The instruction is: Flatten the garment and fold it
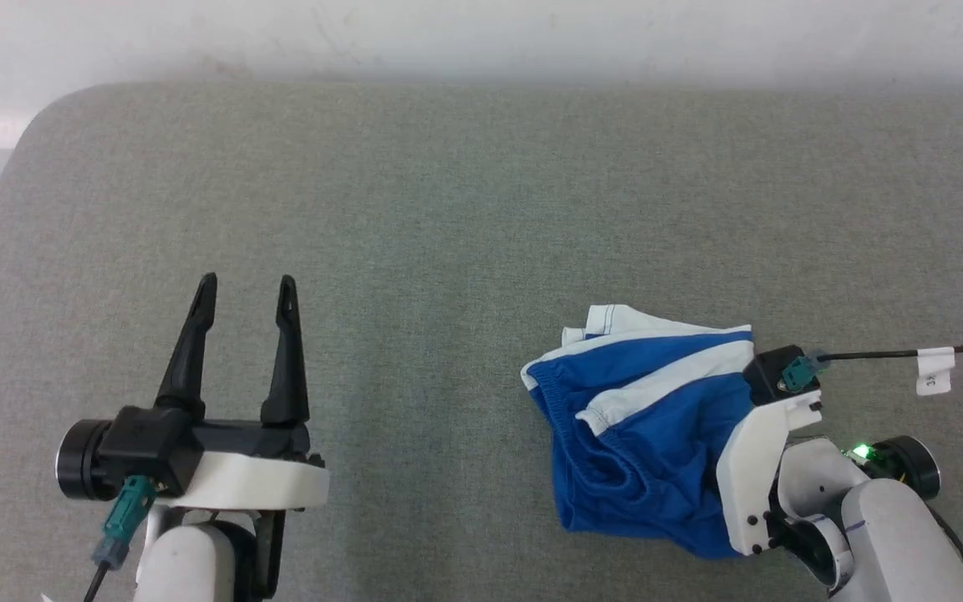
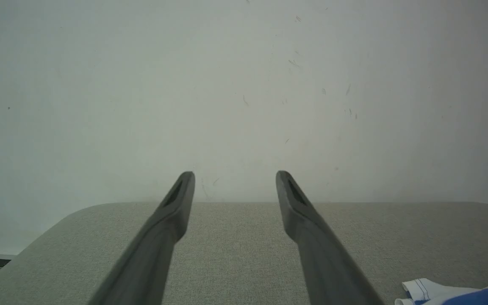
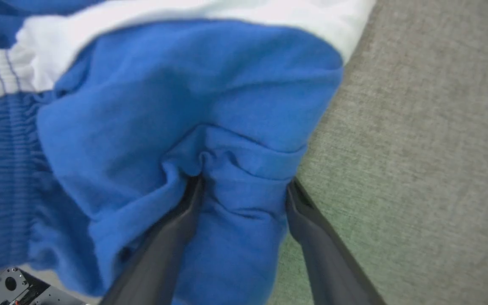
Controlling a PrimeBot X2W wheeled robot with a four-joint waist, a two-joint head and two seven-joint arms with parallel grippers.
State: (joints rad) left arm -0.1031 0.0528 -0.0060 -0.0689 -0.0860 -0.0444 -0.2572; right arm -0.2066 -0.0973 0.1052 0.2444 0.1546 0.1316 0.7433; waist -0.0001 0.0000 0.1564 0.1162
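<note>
**Status: Both Grippers Open, Garment Unfolded**

**1. Work surface.** A grey fabric surface (image 1: 448, 209) takes up most of the head view. Its rounded corner sits at the upper left of the frame. A pale wall (image 2: 227, 84) stands behind its far edge.

**2. Garment.** The garment (image 1: 640, 435) lies crumpled on the surface at the lower right of the head view. It is bright blue with white bands crossing its upper part. A gathered blue hem runs along its left edge. It is neither flat nor folded. In the left wrist view, a white and blue corner of it (image 2: 460, 294) shows at the bottom right of the frame.

**3. Left gripper.** The left gripper (image 1: 247, 282) sits at the lower left of the head view, well apart from the garment. Its fingers point up the frame. The jaws are spread wide and hold nothing.

**4. Right gripper.** The right gripper (image 3: 245, 181) is at the right edge of the garment. Its jaws are spread wide. In the right wrist view, a bunched fold of blue fabric lies between the two fingers. The left finger (image 3: 176, 237) presses into a crease. The right finger (image 3: 320, 245) runs along the cloth's edge over the grey surface. The fabric is not clamped.

**5. Cabling.** A black cable with a white tag (image 1: 935, 368) runs from the right wrist to the right edge of the head view.
</note>
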